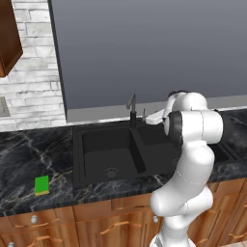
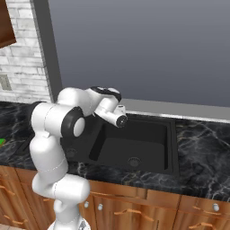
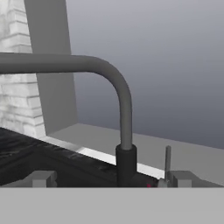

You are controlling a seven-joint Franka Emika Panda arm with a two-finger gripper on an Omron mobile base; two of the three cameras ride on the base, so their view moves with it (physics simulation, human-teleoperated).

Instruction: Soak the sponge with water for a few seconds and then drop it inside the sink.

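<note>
The sponge [image 1: 42, 185], green with a thin yellow edge, lies flat on the dark marble counter left of the sink [image 1: 103, 147], far from my hand. A green sliver of the sponge [image 2: 1, 142] peeks in at the left edge of the right base view. The black double-basin sink [image 2: 134, 143] holds nothing. My gripper [image 1: 147, 118] hovers at the back of the sink, close to the dark faucet [image 1: 131, 109]. In the hand view my gripper [image 3: 111, 179] is open, its fingertips [image 3: 41, 178] spread wide, with the faucet [image 3: 124, 127] and its thin lever [image 3: 167, 159] straight ahead. The water is out of view.
A grey window [image 1: 144, 48] and its sill run behind the sink. White brick wall [image 1: 34, 82] and a wooden upper cabinet [image 1: 7, 38] stand at the left. Wooden drawers [image 1: 96, 217] line the counter front. The marble counter [image 2: 202, 148] extends right of the sink.
</note>
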